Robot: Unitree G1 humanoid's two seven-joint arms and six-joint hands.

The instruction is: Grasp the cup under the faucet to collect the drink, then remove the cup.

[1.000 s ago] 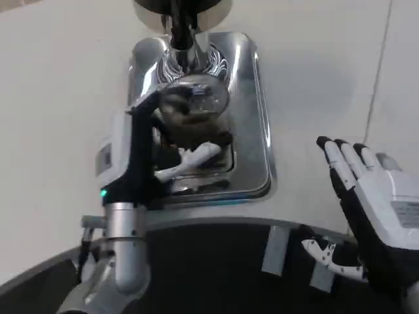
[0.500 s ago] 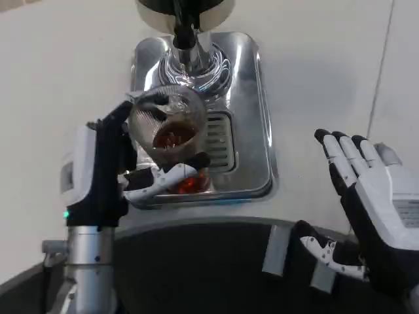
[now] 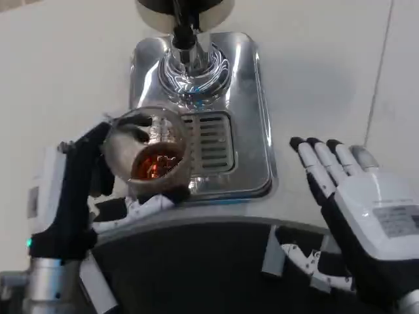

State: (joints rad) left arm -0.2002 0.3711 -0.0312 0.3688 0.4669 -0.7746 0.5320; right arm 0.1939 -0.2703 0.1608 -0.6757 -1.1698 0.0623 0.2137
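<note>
A clear cup (image 3: 149,154) with a reddish-brown drink in its bottom is gripped by my left hand (image 3: 85,196), fingers wrapped around its far left side and thumb on its near side. The cup is at the front left edge of the steel drip tray (image 3: 249,124), to the near left of the faucet (image 3: 185,29), no longer under the spout. My right hand (image 3: 357,222) hovers to the right of the tray, fingers spread and holding nothing.
The tray has a slotted grate (image 3: 209,140) in its middle and a round steel base (image 3: 195,69) under the faucet. White table surface (image 3: 65,72) lies to both sides. A dark curved edge (image 3: 216,261) runs along the bottom of the view.
My left hand has drawn the cup away from under the faucet, toward me and to the left. My right hand has shifted slightly left and nearer.
</note>
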